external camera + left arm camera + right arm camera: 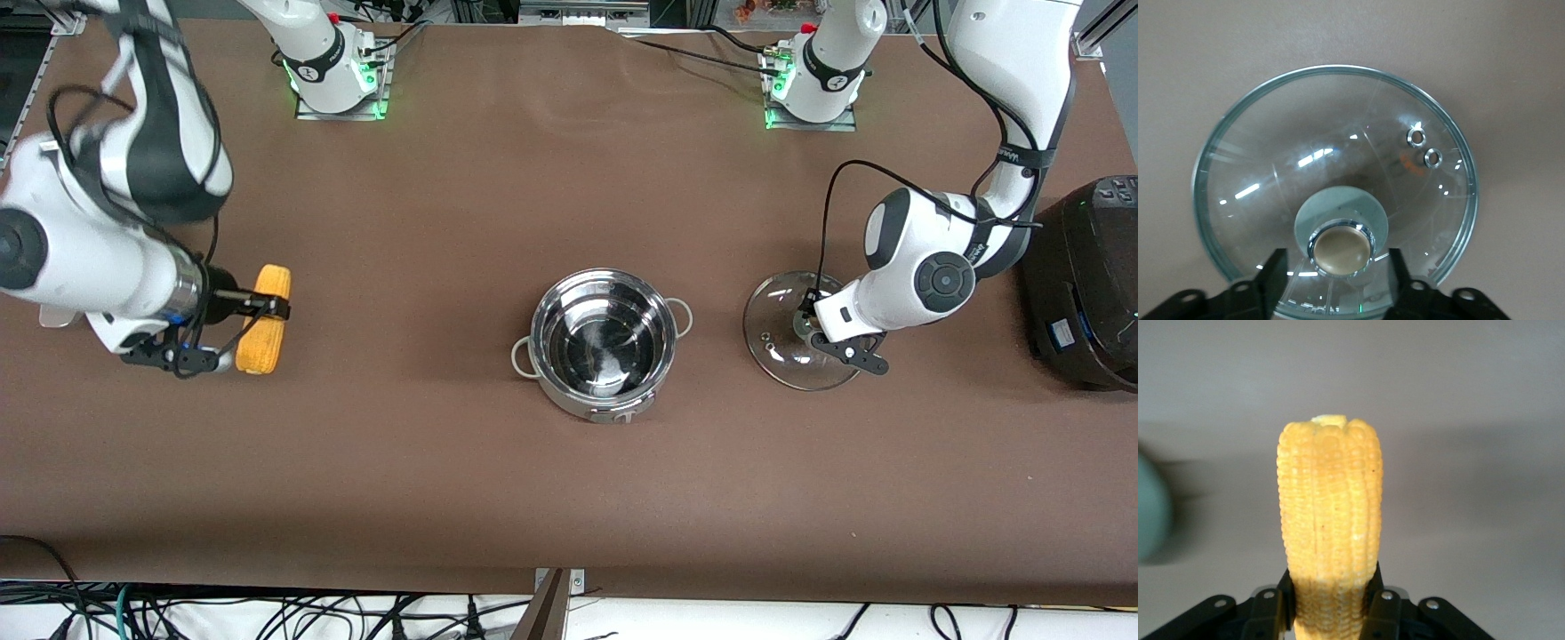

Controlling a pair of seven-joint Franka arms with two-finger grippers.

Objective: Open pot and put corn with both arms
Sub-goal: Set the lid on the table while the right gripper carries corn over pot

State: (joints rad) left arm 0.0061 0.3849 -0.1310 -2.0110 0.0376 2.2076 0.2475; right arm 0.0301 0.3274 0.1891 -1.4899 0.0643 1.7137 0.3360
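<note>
The steel pot (pixel 605 407) stands open and empty at the middle of the table. Its glass lid (pixel 775 351) lies flat on the table beside it, toward the left arm's end. My left gripper (pixel 809 318) is low over the lid. In the left wrist view the lid (pixel 1331 160) fills the frame, and the left gripper (pixel 1336 275) is open, with a finger (pixel 1275 277) on each side of the round knob (pixel 1341 248) and a gap to it. My right gripper (pixel 265 307) is shut on the yellow corn (pixel 264 342) near the right arm's end of the table. In the right wrist view the corn (pixel 1330 513) sticks out from between the jaws of the right gripper (pixel 1331 600).
A big black rice cooker (pixel 1085 284) stands at the left arm's end of the table, close to the left arm's wrist. Brown table surface lies between the corn and the pot.
</note>
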